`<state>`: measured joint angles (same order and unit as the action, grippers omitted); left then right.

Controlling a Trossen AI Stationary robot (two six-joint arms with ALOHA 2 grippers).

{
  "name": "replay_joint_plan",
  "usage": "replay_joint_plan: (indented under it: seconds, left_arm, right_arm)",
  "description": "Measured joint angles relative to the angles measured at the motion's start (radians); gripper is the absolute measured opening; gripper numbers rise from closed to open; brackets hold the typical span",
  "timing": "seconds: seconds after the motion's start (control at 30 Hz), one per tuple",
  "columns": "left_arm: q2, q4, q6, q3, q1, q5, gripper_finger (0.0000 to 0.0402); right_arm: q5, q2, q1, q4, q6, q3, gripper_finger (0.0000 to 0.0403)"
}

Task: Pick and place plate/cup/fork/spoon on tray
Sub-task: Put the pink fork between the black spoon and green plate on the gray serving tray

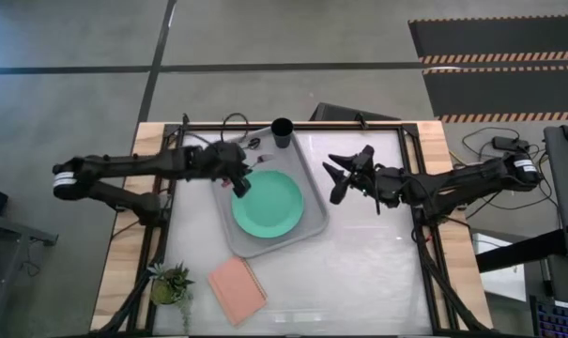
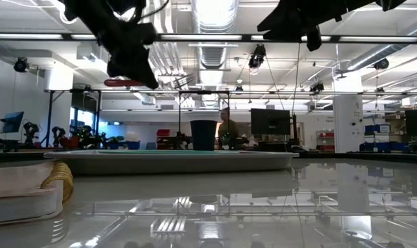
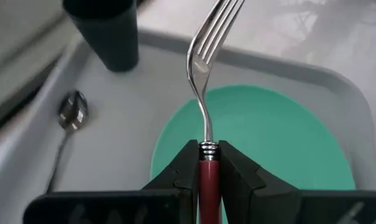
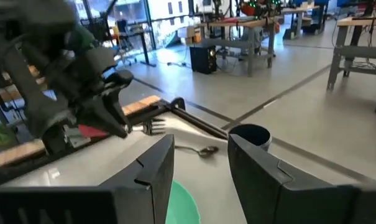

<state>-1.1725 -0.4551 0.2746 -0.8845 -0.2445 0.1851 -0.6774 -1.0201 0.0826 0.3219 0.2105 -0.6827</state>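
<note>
**Left pincer holds the fork above the tray**

The left pincer [image 3: 206,171] is clenched on the fork [image 3: 205,74], gripping the red handle just below the metal collar, with the silver neck and tines sticking out ahead of the fingers [image 3: 175,174]. From above, this pincer [image 1: 238,180] hangs over the tray [image 1: 314,222], at the plate's [image 1: 269,204] edge nearest the left arm. In the level view the fork's red handle [image 2: 123,83] shows well above the tray [image 2: 174,162], so it is off the surface.

The plate [image 3: 268,137] lies flat in the tray, under and ahead of the fork's head. The spoon [image 3: 69,115] lies on the tray floor beside the plate, its bowl toward the cup [image 3: 104,31]. The cup [image 1: 283,131] stands upright at the tray's far corner.

The right pincer [image 1: 340,178] hovers released, fingers [image 4: 156,168] spread, over the bare tabletop [image 1: 377,253] just beside the tray, apart from every item.

A pink pad [image 1: 237,289] and a small plant [image 1: 169,282] sit on the tabletop nearer the front edge.
</note>
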Motion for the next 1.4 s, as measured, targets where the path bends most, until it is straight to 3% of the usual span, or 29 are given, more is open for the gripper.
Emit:
replay_joint_plan:
  seconds: [0.17, 0.3, 0.5, 0.8, 1.4]
  left_arm:
    - [-0.032, -0.029, -0.034, 0.006, -0.169, -0.221, 0.0022]
    - [-0.078, -0.045, -0.059, 0.000, -0.279, -0.307, 0.0022]
    - [-0.172, -0.060, -0.100, 0.002, -0.379, -0.349, 0.0022]
    - [-0.342, -0.051, -0.151, -0.014, -0.431, -0.366, 0.0023]
    - [-0.432, 0.092, -0.151, 0.002, -0.463, -0.363, 0.0045]
  right_arm:
    - [0.000, 0.003, 0.000, -0.035, 0.001, 0.000, 0.0131]
    - [0.003, -0.005, 0.000, -0.050, 0.001, 0.000, 0.0126]
    - [0.004, -0.012, 0.000, -0.101, 0.000, 0.000, 0.0123]
    - [0.004, -0.016, 0.000, -0.117, 0.000, 0.016, 0.0123]
    - [0.004, -0.018, 0.000, -0.116, 0.018, 0.030, 0.0123]
